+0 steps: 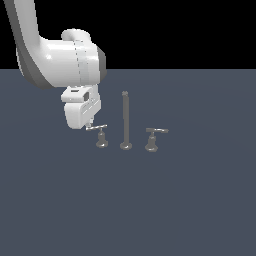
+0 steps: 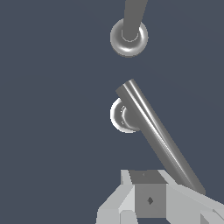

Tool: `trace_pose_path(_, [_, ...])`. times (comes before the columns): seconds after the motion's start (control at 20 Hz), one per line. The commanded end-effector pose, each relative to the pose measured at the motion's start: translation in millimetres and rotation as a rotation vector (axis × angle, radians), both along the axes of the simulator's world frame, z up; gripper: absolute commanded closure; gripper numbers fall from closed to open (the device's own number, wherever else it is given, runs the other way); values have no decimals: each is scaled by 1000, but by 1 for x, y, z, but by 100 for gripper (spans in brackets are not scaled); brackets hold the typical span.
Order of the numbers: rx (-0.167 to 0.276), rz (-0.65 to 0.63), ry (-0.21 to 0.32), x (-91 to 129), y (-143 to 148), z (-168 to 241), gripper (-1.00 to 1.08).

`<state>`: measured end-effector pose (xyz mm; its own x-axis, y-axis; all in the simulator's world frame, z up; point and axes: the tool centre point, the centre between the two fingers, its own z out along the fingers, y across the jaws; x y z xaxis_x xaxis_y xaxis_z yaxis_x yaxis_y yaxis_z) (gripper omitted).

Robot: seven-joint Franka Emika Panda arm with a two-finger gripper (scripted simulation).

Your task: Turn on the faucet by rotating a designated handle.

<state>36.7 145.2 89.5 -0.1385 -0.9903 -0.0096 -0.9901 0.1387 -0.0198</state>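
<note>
Grey metal handle: the short dull-grey handle (image 1: pixel 101 136), a thin straight lever on a small bell-shaped base, stands on the dark slate-blue tabletop (image 1: pixel 190 200) at the exterior view's left of the faucet set.
Lever: in the wrist view the handle (image 2: pixel 151 131) shows its lever running slantwise from the round base toward the robot's fingers, the far end just beside or touching them; contact cannot be settled.
Spout: the tall thin upright grey spout post (image 1: pixel 125 120) on its round foot stands between the two handles; its foot is seen from above in the wrist view (image 2: pixel 129 37).
Other handle: a second short grey handle with a brighter lever and wider base (image 1: pixel 154 137) stands at the exterior view's right, well apart from the arm.
Gripper: the white Franka gripper (image 1: pixel 89 125) hangs at the lever's outer tip, pointing down.
Jaws: whether they are spread or pressed together cannot be told; the wrist view shows only part of the pale finger block (image 2: pixel 148 199).
Progress: the approach looks finished, with the gripper set at the lever's end. No water or other sign of an open faucet is visible, so how much of the turn is done cannot be read.
Left to do: judged from this, sweeping the lever around its base.
</note>
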Motion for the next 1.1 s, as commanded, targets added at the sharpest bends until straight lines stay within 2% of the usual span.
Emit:
trace_pose_path(0.0, [-7, -3, 19, -17, 1, 0, 108])
trace_pose_path(0.2, [-7, -6, 21, -30, 2, 0, 108])
trace_pose_path(0.3, [0, 37, 11, -23, 7, 0, 108])
trace_pose_path(0.9, [-7, -5, 21, -55, -28, 0, 108])
trace_pose_path(0.95, [-7, -5, 21, -55, -28, 0, 108])
trace_pose_path(1.0, [3, 18, 14, -52, -12, 0, 108])
trace_pose_path(1.05, [2, 15, 15, -52, -19, 0, 108])
